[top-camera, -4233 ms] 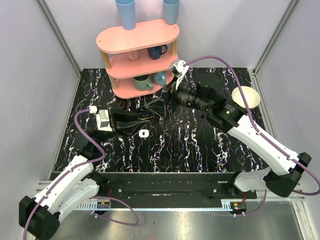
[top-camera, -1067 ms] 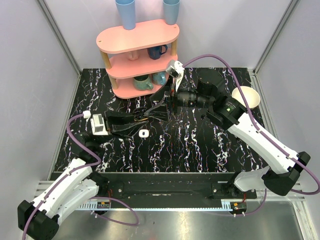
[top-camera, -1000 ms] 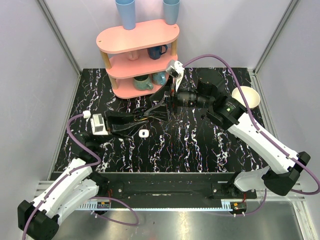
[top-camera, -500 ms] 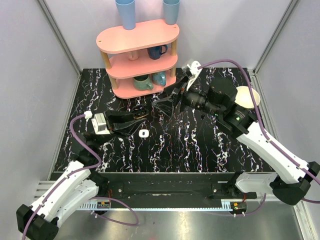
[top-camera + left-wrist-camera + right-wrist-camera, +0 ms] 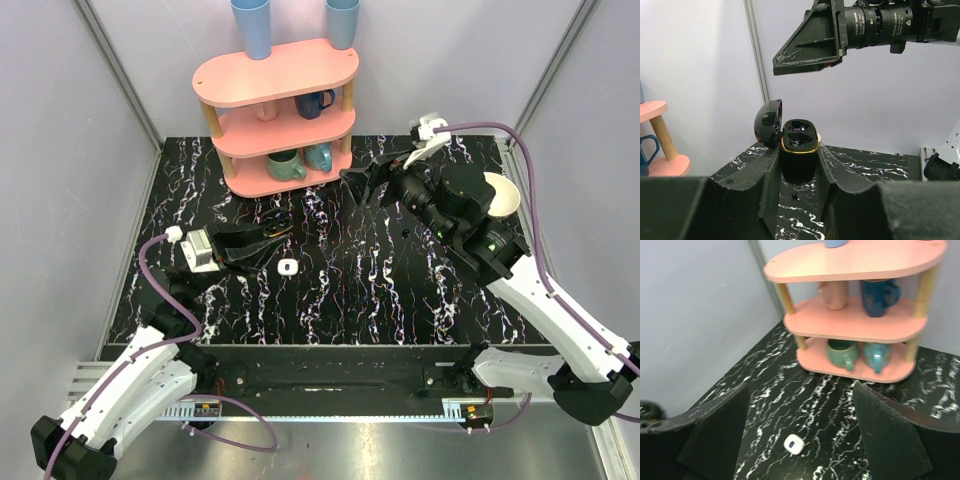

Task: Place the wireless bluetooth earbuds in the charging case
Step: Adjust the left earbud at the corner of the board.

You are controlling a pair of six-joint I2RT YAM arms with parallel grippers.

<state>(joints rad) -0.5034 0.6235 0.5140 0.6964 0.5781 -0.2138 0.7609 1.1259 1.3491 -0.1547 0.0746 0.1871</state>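
L gripper [image 5: 264, 234] jaws clamped on open charging case [image 5: 799, 159]; R gripper [image 5: 366, 183] jaws wide, empty. Risk: tiny earbud [image 5: 287, 267] on worktop [image 5: 400, 290] may skid when pinched and miss its well.

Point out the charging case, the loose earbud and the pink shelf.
Charging case [image 5: 799, 165]: left wrist view, front of black body.
Earbud [image 5: 794, 444]: top view, small black piece on worktop.
Pink shelf [image 5: 275, 72]: top view, top board.

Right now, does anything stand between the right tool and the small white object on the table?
Nothing visible does. The small white object lies alone on the table, and the open right tool has it in plain view from its wrist camera.
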